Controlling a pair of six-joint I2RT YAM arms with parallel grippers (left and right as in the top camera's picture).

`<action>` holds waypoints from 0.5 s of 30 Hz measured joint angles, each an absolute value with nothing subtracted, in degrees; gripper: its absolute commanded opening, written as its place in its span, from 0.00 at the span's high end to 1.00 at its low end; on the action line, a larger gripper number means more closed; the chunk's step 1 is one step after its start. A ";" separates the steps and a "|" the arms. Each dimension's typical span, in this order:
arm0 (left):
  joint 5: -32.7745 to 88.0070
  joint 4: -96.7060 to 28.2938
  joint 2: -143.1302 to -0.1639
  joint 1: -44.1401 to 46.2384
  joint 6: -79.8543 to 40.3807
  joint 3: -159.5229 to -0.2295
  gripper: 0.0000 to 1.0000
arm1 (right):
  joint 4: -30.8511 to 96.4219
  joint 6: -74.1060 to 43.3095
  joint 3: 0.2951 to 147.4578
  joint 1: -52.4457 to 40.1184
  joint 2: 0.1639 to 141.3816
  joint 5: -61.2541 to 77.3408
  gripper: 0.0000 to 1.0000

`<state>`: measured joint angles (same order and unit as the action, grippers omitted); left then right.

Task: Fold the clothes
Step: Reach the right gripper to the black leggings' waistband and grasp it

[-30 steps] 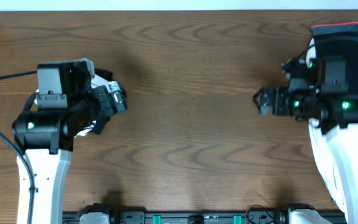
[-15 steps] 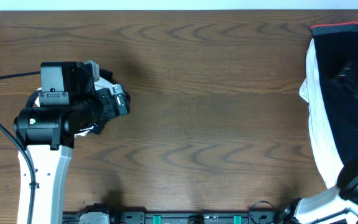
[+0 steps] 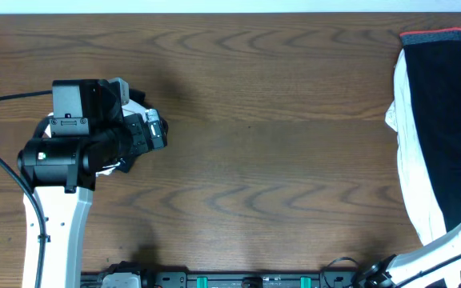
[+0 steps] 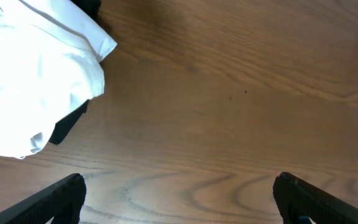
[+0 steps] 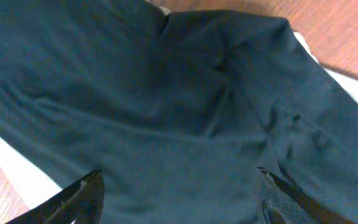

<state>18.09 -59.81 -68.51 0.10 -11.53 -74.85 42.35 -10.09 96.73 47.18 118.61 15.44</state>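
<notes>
Black trousers (image 5: 166,106) lie just under the partly closed right end effector (image 5: 179,190); left end effector (image 4: 179,190) open.

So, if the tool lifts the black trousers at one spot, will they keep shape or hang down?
Probably hang limp: the black trousers show soft creases. They may also drag along the white garment at their edge.

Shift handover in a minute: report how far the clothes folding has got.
Done: nothing looks folded; the black trousers lie unfolded over a white garment at the table's right edge. In hand: the right gripper hangs partly closed over the trousers, seemingly gripping nothing; the left gripper is open and empty beside another white garment. Left: every fold.
</notes>
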 measured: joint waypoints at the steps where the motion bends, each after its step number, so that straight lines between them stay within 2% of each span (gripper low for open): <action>1: 18.09 -59.81 -68.51 0.10 -11.53 -74.85 0.02 | 41.67 -10.15 96.73 47.16 119.50 15.64 0.26; 15: 18.11 -59.81 -68.51 0.10 -11.51 -74.85 0.02 | 36.53 -10.28 96.73 45.30 125.51 14.92 0.23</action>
<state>18.11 -59.81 -68.51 0.10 -11.51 -74.85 36.53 -10.28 96.73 45.30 125.51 14.92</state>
